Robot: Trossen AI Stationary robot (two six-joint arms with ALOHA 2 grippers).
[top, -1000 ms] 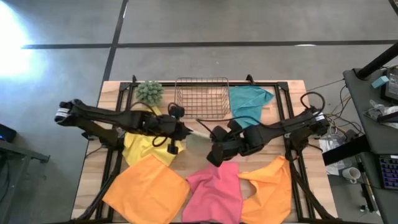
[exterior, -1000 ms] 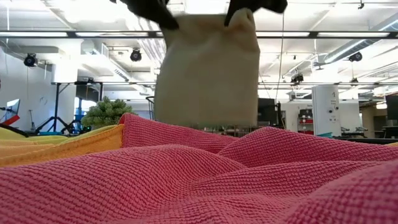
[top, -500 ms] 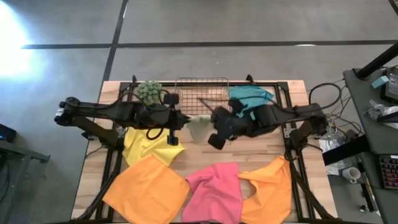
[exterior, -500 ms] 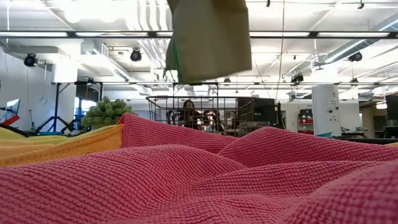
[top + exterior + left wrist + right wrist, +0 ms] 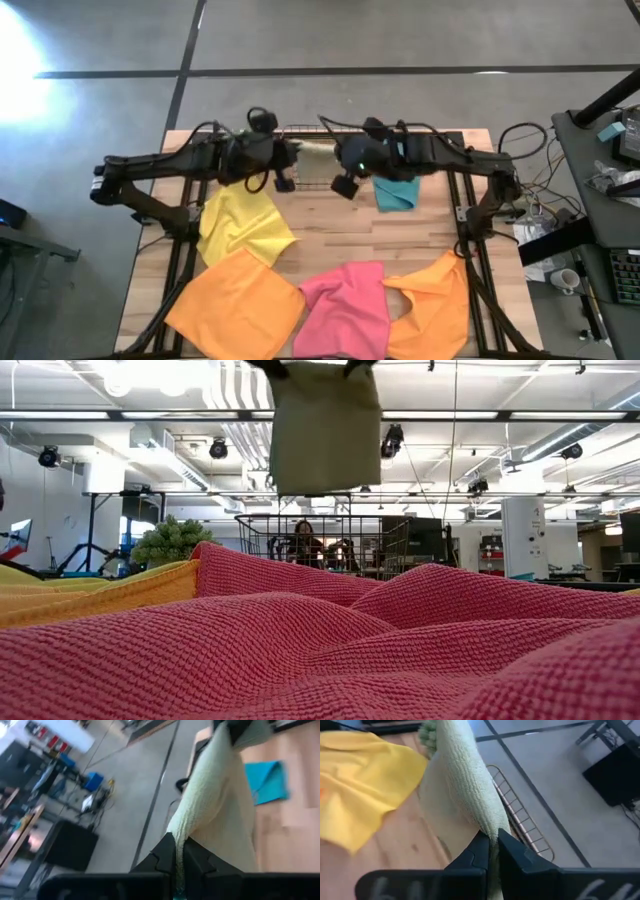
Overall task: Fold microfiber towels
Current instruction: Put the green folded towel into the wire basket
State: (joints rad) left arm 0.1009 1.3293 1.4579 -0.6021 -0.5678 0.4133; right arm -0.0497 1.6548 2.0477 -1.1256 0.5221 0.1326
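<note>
A sage green towel [image 5: 315,150] hangs folded between my two grippers, above the wire basket [image 5: 325,172] at the table's far edge. In the low view the towel [image 5: 325,430] hangs as a flat rectangle over the basket [image 5: 320,545]. My left gripper [image 5: 292,153] and my right gripper [image 5: 338,157] are each shut on one upper corner of it. On the table lie a teal towel [image 5: 396,191], a yellow towel [image 5: 245,225], two orange towels [image 5: 235,300] [image 5: 435,300] and a pink towel [image 5: 348,305]. My left gripper pinches the towel's upper edge at its left corner [image 5: 181,834] between its two fingers, coming level from the table's left. The towel hangs below the fingers, clear of the table. My right gripper pinches the same upper edge at its right corner [image 5: 488,827] between its two fingers, coming slanted down from the table's right. The edge runs between the two grippers and the rest of the towel hangs down.
A fuzzy green plant ball [image 5: 170,540] stands left of the basket at the far edge, under my left arm in the high view. The bare wood [image 5: 330,230] in the table's middle is free. Black frame rails [image 5: 180,250] run along both sides.
Both grippers have carried the sage green towel from the table's middle toward the far edge and now hold it over the basket. The towel has stayed hanging folded between them. Both have stayed shut.
</note>
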